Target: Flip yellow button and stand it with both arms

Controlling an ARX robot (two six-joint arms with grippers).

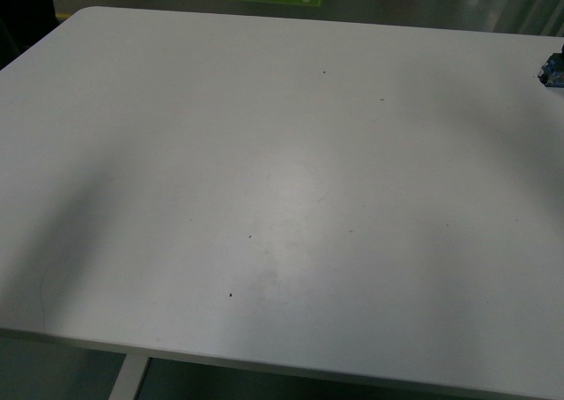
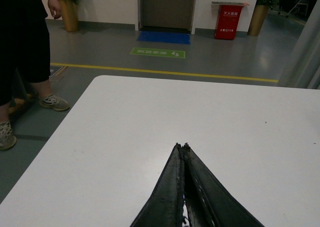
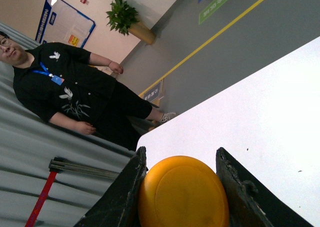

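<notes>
The yellow button (image 3: 182, 192) sits clamped in the right claw (image 3: 181, 154); the left claw (image 2: 183, 148) is pressed fully shut with nothing between its fingers.

The button's orange-yellow cap fills the gap between the right claw's fingers, over the white table (image 3: 260, 117). Ahead of the left claw's tips the lightly specked tabletop runs to its far edge. Past that lies grey floor with a yellow line (image 2: 165, 72), a green floor sign (image 2: 158, 52), a blue mat (image 2: 163, 37) before a door, and a red cabinet (image 2: 228, 21). Beyond the right claw, off the table, a person in black (image 3: 65, 92) stands near a potted plant (image 3: 125, 14).
</notes>
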